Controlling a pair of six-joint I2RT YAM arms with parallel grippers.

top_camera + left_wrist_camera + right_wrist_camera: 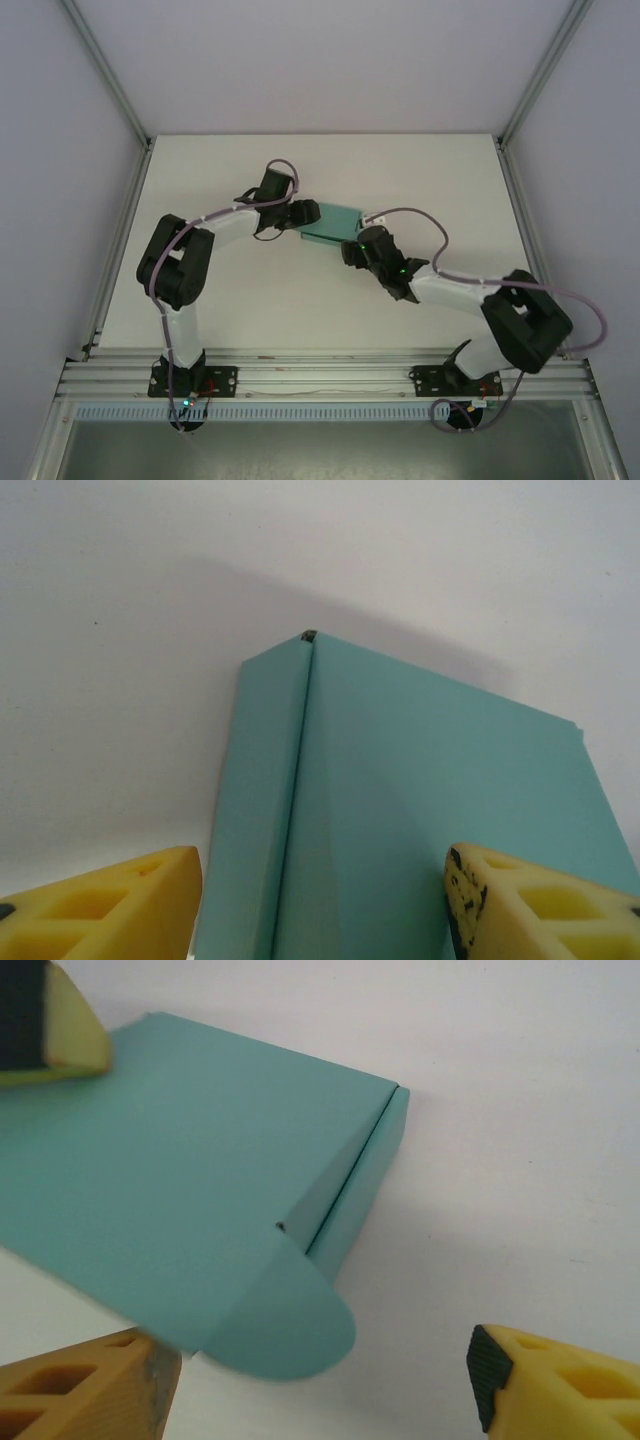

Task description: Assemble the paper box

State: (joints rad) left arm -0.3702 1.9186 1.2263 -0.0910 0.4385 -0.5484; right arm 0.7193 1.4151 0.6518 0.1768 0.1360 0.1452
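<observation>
No text, label, brand, number or sign can be read anywhere; the teal-green thin-card paper box (200, 1160) has plain faces.

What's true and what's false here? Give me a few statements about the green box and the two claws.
1. The paper box is teal-green. True.
2. The table is dark wood. False: it is white.
3. A rounded flap sticks out of the box. True.
4. The right gripper is clamped shut. False: its fingers stand wide apart.
5. The left gripper has yellow fingers. True.
</observation>
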